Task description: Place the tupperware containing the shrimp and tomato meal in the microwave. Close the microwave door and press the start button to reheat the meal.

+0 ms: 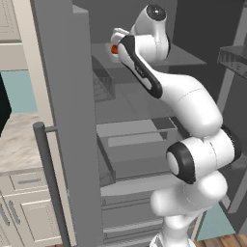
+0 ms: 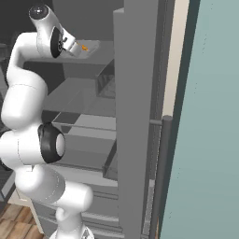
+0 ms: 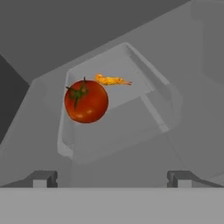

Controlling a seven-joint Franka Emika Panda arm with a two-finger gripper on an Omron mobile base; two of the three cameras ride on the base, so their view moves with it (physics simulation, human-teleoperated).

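While the hand (image 3: 112,177) hangs wide open and empty, the tupperware (image 3: 151,113) lies just ahead of it, long axis running away, tomato (image 3: 86,101) at the far-left corner.

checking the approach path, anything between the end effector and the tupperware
Nothing; in the hand view only bare grey shelf lies between the open end effector and the tupperware.

Inside the pale grey, faintly see-through tupperware (image 3: 114,131) on a plain mid-grey shelf (image 3: 192,78) sits a glossy red tomato (image 3: 86,101) with a dark green stem, and just beside it a small orange shrimp (image 3: 112,80) streaked with yellow.
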